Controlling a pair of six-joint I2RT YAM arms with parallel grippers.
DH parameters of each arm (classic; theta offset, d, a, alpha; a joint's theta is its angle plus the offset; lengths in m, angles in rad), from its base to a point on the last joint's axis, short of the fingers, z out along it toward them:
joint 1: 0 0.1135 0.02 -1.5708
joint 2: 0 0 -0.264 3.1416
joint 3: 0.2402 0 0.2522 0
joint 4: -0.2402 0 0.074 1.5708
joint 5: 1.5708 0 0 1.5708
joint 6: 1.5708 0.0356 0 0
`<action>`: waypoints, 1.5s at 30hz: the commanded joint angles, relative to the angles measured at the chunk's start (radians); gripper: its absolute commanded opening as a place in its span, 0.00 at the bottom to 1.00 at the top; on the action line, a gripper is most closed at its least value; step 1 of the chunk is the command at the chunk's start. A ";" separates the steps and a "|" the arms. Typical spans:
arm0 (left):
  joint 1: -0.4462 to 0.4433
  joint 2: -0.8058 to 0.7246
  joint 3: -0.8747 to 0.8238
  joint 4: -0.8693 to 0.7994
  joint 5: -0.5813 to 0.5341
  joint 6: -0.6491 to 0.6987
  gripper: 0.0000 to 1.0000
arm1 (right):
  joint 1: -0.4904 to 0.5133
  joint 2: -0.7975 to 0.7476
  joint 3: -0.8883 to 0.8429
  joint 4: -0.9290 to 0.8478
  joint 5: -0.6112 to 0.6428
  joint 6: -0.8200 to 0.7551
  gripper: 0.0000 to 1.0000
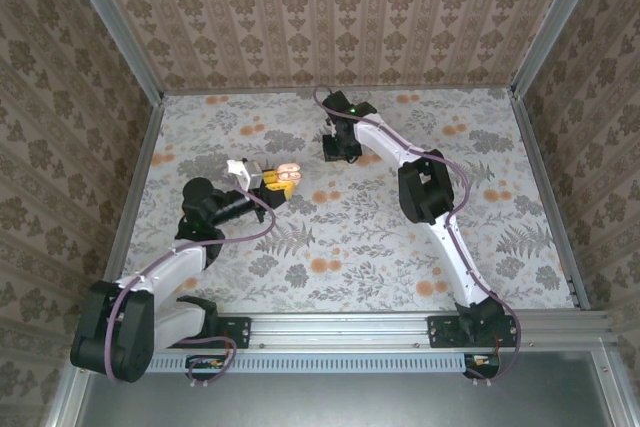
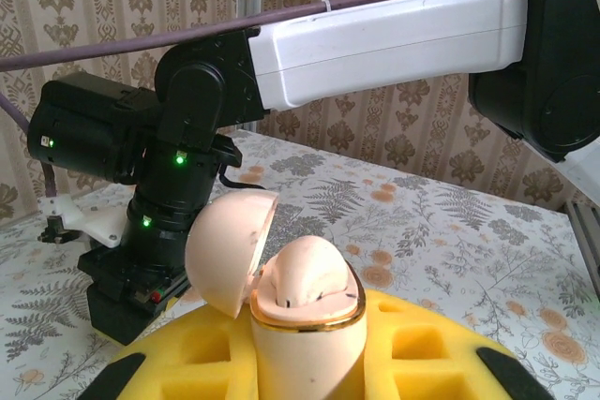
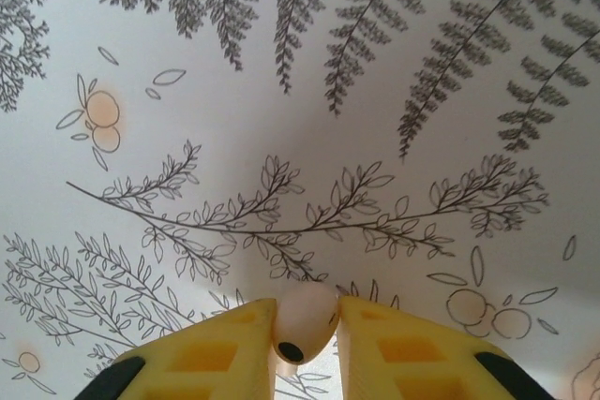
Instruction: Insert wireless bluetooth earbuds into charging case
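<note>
Left arm [image 1: 168, 269]: bent in over the left side of the bench [image 1: 350, 247], wrist turned toward the middle.
Left jaws: closed on the charging case [image 2: 305, 339], with the yellow pads [image 2: 412, 353] hugging its lower body.
Charging case: held upright off the bench with its mouth facing up, probably to give a steady target.
Lid [image 2: 228, 248]: swung open to the left, so the opening is clear.
Inside the case: a rounded cream shape sits at the top. It is a seated earbud.
Right arm [image 1: 425, 187]: stretched to the far middle of the bench, wrist pointing down.
Right jaws: pinched on an earbud [image 3: 302, 318], with a yellow pad touching each side.
Earbud: down at the bench surface, gripped at the pad tips, a dark spot on its near end.
Spacing: case and earbud are near each other but apart.
Next move, as I judge it: open the right jaws from the earbud carefully, since so small a piece could slip.
</note>
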 commanded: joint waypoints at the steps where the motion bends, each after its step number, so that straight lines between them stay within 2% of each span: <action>1: 0.004 -0.027 -0.003 0.011 0.014 -0.009 0.00 | 0.015 0.007 0.009 -0.048 0.000 -0.026 0.20; 11: -0.003 -0.094 -0.011 -0.051 0.000 0.013 0.00 | 0.015 -0.188 -0.208 0.069 0.015 -0.025 0.15; 16: -0.024 -0.103 -0.007 -0.070 -0.010 0.026 0.00 | 0.015 -0.361 -0.423 0.176 0.000 0.017 0.15; 21: -0.055 -0.108 -0.005 -0.081 -0.028 0.036 0.00 | 0.015 -0.482 -0.635 0.196 -0.048 0.095 0.16; 25: -0.084 -0.112 -0.002 -0.101 -0.039 0.052 0.00 | 0.015 -0.593 -0.872 0.239 -0.064 0.173 0.16; 30: -0.120 -0.107 0.004 -0.119 -0.058 0.073 0.00 | 0.020 -0.653 -1.056 0.280 -0.067 0.219 0.16; 35: -0.136 -0.092 0.016 -0.126 -0.067 0.084 0.00 | 0.021 -0.636 -1.077 0.259 -0.062 0.219 0.21; 37: -0.136 -0.088 0.021 -0.130 -0.068 0.086 0.00 | 0.022 -0.637 -1.069 0.238 -0.058 0.216 0.29; 40: -0.136 -0.088 0.026 -0.138 -0.072 0.093 0.00 | 0.021 -0.650 -1.052 0.207 -0.046 0.206 0.37; 45: -0.166 -0.085 0.030 -0.148 -0.078 0.099 0.00 | 0.022 -0.650 -1.005 0.157 -0.027 0.181 0.40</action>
